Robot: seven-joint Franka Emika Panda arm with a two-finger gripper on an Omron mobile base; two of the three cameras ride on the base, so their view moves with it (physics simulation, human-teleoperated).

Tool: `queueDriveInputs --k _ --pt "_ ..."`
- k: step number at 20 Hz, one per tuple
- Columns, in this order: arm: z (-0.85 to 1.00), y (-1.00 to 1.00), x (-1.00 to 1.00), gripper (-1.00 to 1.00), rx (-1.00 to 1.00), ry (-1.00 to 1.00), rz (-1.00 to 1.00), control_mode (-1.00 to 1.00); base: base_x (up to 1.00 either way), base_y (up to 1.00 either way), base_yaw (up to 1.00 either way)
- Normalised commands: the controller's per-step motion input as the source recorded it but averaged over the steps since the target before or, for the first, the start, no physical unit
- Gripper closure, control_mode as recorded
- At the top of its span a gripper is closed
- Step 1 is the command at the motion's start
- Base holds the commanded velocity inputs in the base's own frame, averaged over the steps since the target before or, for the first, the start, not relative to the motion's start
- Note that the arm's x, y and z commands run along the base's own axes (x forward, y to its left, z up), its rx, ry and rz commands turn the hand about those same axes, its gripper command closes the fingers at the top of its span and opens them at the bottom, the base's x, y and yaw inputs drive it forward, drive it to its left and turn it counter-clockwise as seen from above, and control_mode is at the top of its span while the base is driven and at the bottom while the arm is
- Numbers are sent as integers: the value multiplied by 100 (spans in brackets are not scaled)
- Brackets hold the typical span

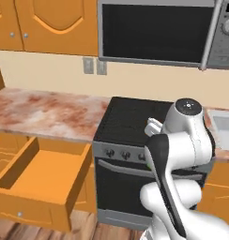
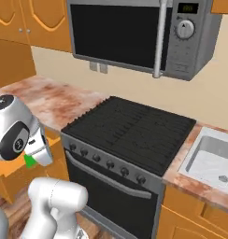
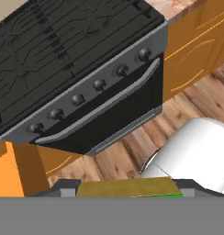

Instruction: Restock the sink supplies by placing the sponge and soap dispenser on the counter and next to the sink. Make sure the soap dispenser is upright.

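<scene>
In the hand view my gripper (image 3: 128, 192) is shut on the sponge (image 3: 127, 187), a flat slab with an olive face and a bright green edge between the grey fingertips (image 3: 64, 189). From the right base view the hand (image 2: 37, 150) hangs to the left of the stove, and a green corner of the sponge (image 2: 28, 161) pokes out below it. The light grey sink (image 1: 224, 125) (image 2: 210, 158) lies to the right of the stovetop, set into the marbled counter (image 1: 46, 112) (image 2: 55, 99). The soap dispenser is out of view.
A black stovetop (image 2: 130, 128) with an oven (image 3: 102, 108) below separates the left counter from the sink. An orange drawer (image 1: 39, 176) stands pulled open at lower left. A microwave (image 2: 134, 32) hangs above the stove. Wooden floor (image 3: 132, 156) shows below the hand.
</scene>
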Motion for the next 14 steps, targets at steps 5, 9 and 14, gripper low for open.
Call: queueDriveInputs --k 5,9,14 --pt "0 0 0 100 0 0 0 100 -21 -100 -36" --pt "0 0 0 100 0 0 0 100 0 -100 -25" --pt "0 0 0 100 0 0 0 100 0 -100 -17"
